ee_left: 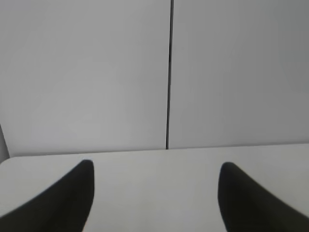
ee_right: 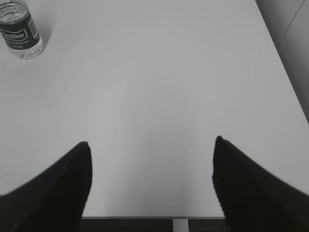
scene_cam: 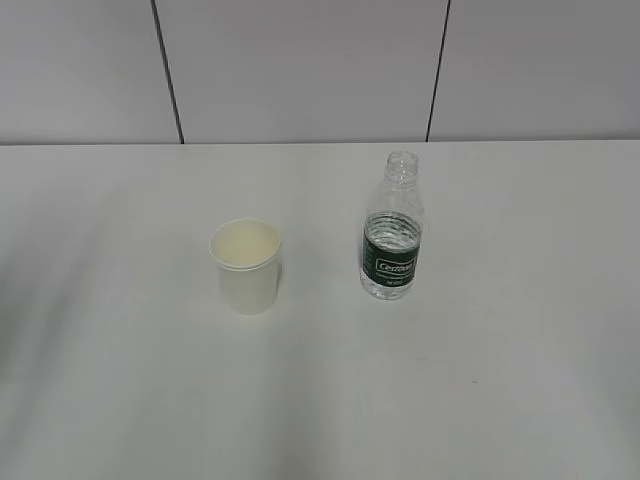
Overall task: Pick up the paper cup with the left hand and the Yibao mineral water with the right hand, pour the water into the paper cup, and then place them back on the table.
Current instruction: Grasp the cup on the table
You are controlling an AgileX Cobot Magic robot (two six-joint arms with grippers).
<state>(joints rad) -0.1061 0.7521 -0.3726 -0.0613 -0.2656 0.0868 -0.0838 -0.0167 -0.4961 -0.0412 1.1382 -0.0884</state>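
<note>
— Tools absent from the exterior view: paper cup (scene_cam: pixel 245 266) upright on the white worktop (scene_cam: pixel 500 380), Yibao mineral water (scene_cam: pixel 391 228) at its 3 o'clock, apart. Nothing done yet.

— Left hand (ee_left: pixel 154 193) gapes, empty, facing grey panelled wall (ee_left: pixel 96 72). Right hand (ee_right: pixel 150 179) gapes too; bottle at 11 o'clock.

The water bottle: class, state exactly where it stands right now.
In the exterior view the water bottle stands upright on the table, right of centre, to the right of the paper cup and apart from it. It also shows at the right wrist view's top-left corner.
</note>
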